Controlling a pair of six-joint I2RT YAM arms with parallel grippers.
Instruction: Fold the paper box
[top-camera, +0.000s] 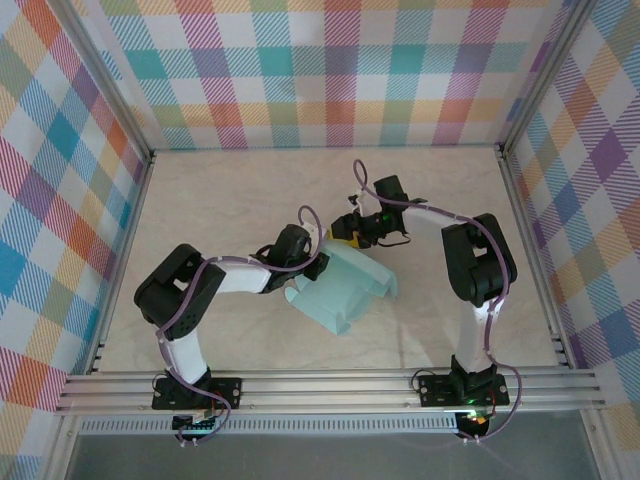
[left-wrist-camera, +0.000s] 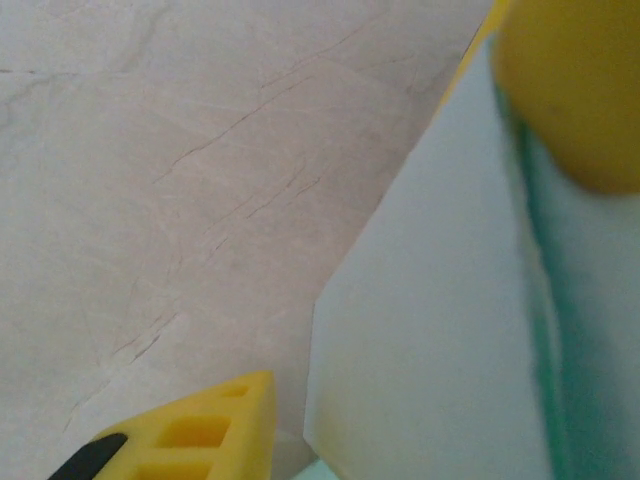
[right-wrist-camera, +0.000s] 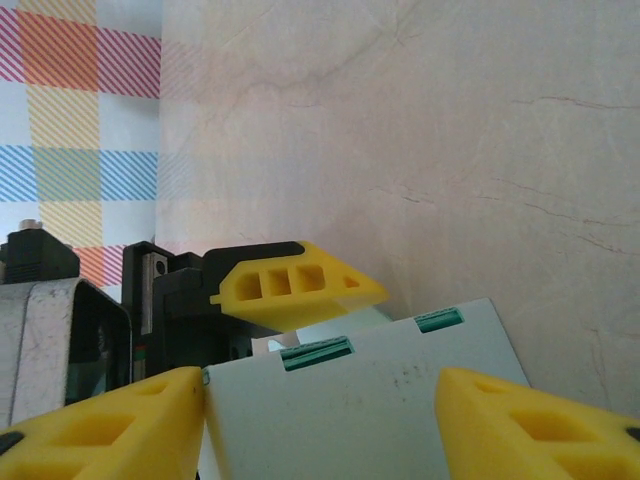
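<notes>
The box (top-camera: 345, 295) is the one container here. It is half-made pale mint card lying near the middle of the tabletop (top-camera: 250, 190), with its long axis running from near-left to far-right. Flaps stand up along its far and right edges, and I cannot tell what its inside holds.

The left gripper (top-camera: 318, 265) sits at the box's far-left edge. In the left wrist view its fingers are apart on either side of a card panel. The lower finger (left-wrist-camera: 190, 435) is just clear of the card, with a strip of tabletop between them. The upper finger (left-wrist-camera: 575, 90) is blurred and lies against or just over the panel.

The right gripper (top-camera: 350, 232) is at the box's far end, close to the left gripper. In its wrist view its fingers (right-wrist-camera: 110, 430) are spread wide on either side of a raised panel with two green slots (right-wrist-camera: 317, 352) at its top edge. The left finger meets the panel's corner, and the panel runs behind the right finger. I cannot tell whether they squeeze the card. One left-gripper finger (right-wrist-camera: 300, 285) shows just beyond the panel.
</notes>
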